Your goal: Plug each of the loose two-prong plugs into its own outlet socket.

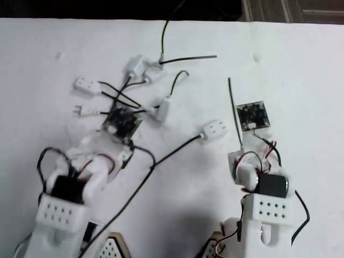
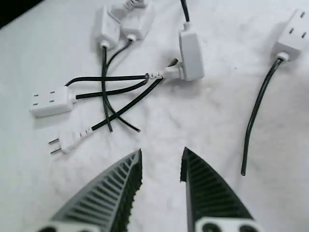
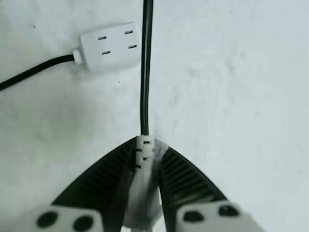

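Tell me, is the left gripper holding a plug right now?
No, the left gripper is open and empty; the loose plug lies ahead of it.

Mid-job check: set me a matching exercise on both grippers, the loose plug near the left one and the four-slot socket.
1 left gripper
2 right gripper
3 loose plug
4 four-slot socket

A shut on held plug
B lying on the table, prongs bare
C slots empty
D open, holding nothing

Pairs: 1-D, 2-A, 3-B, 4-C
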Available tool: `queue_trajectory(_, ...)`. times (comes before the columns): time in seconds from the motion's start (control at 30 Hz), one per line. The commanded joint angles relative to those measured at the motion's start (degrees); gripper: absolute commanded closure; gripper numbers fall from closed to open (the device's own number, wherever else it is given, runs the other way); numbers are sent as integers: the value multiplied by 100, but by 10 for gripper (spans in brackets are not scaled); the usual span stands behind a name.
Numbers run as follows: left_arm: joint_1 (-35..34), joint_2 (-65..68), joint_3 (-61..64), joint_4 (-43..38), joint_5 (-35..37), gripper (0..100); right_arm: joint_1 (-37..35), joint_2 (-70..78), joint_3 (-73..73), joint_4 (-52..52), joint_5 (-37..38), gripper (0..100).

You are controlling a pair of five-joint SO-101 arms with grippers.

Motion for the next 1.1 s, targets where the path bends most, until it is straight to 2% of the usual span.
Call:
queue_trajectory(0.0,400,1921,-1178,-114,-70,849,171,-251,70,-321,-299,981)
queue_trajectory(0.1,725,3037,-1829,-114,-79,834,444,-268,158,-558,-492,981)
queue_trajectory(0.27,1147,4734,-2804,-114,-44,727,945,-268,440,-1033,-730,981)
queue_trajectory(0.53,1763,7134,-4510,-123,-44,722,1262,-303,695,-1209,-721,981)
queue_trajectory(0.83,2220,8708,-6084,-88,-35,722,1341,-303,712,-1182,-721,981)
queue_trajectory(0.93,2264,9095,-6374,-79,-35,762,1341,-303,712,-1174,-721,981)
queue_trajectory(1.07,2229,9455,-6840,220,-70,888,1349,-303,712,-1174,-721,981)
